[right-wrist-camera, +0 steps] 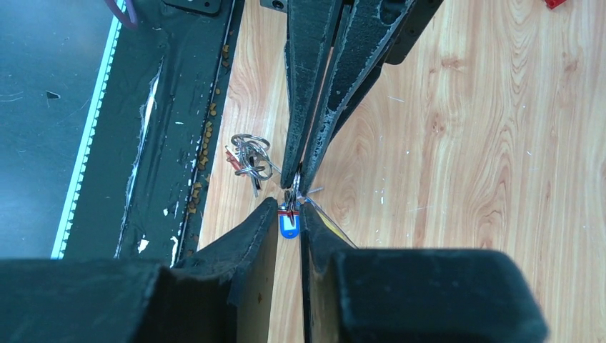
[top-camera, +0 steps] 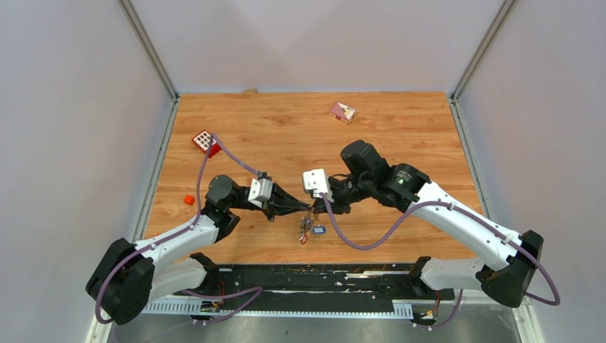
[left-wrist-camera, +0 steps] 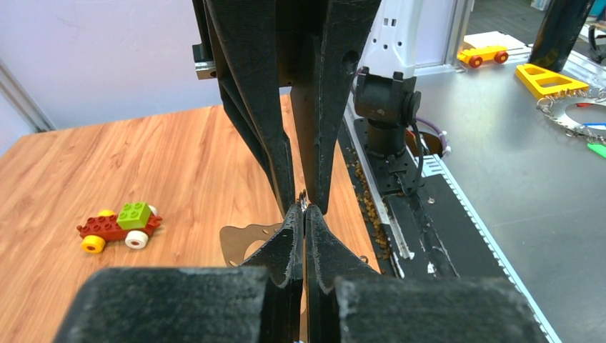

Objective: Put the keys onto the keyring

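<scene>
Top view: L pincer (top-camera: pixel 309 209) & R pincer (top-camera: pixel 318 207) tip to tip over wood-grain counter (top-camera: pixel 286 136), small keys w/ coloured plastic tags (top-camera: pixel 311 231) just beneath, L wrist: L pincer closed on thin silver wire keyring (left-wrist-camera: pixel 303 197), R wrist: R pincer a narrow slit, grip can't be told, blue-tagged key (right-wrist-camera: pixel 288 227) at slit.
</scene>
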